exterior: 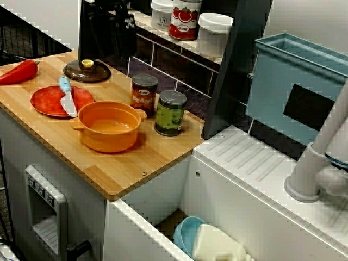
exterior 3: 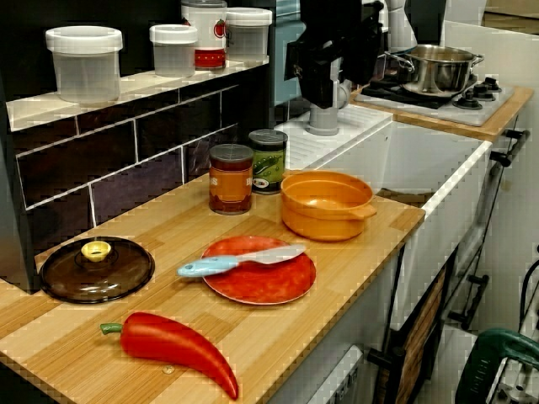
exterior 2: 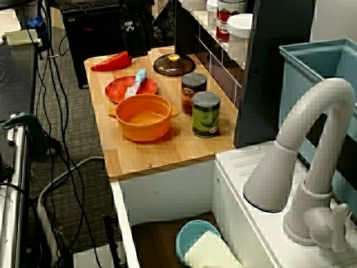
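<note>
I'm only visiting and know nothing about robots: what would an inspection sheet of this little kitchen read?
Surface: wooden counter, beside a white sink.
Job's things: brown lid, flat on the counter, farther from the gripper than the orange pot.
Clutter: orange pot, red plate bearing a blue-handled knife, red pepper, brown can, green can, blue bowl in the sink.
Grippers: gripper dark, hanging clear above the counter; open or shut unreadable.
Cables: black cables across the floor.
Surroundings: shelf jars, grey faucet, steel pot on a stove.

- Wooden counter carrying an orange pot.
- Brown can and green can just behind the pot.
- Red plate beside the pot.
- Dark lid and red pepper farther from the pot.
</note>
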Controlling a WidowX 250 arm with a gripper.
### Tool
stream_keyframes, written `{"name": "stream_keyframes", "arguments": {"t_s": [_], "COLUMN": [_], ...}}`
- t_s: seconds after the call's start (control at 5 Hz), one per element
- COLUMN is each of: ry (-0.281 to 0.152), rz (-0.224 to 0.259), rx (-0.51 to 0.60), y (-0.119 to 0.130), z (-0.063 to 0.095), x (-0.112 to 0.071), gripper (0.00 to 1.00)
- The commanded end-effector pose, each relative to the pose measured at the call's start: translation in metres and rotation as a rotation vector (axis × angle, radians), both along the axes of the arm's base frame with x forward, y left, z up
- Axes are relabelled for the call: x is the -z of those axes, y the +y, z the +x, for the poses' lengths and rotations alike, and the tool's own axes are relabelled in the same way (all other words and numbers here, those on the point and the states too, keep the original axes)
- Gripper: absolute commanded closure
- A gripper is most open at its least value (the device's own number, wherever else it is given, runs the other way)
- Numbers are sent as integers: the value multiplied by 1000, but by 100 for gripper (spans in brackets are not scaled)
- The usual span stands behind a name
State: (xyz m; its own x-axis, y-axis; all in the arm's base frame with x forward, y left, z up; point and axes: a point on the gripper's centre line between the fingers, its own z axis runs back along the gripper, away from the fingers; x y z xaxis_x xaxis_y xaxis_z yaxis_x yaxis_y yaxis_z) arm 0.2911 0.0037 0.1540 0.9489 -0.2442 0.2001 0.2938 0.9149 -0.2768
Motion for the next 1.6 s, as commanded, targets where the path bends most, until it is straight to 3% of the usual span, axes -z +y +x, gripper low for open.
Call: {"name": "stream_keyframes", "arguments": {"t_s": [0.0, 0.6, 1.0, 1.2, 1.4], "ry": [-40, -73, -158, -200, -181], "rz": [168, 189, 195, 157, 162], "rx": [65, 1, -141, -395, -381], "y": [1, 56, 63, 67, 66], "z": [-13, -16, -12, -6, -2], "x": [10, 17, 37, 46, 55], "gripper": [0, 0, 0, 0, 0]}}
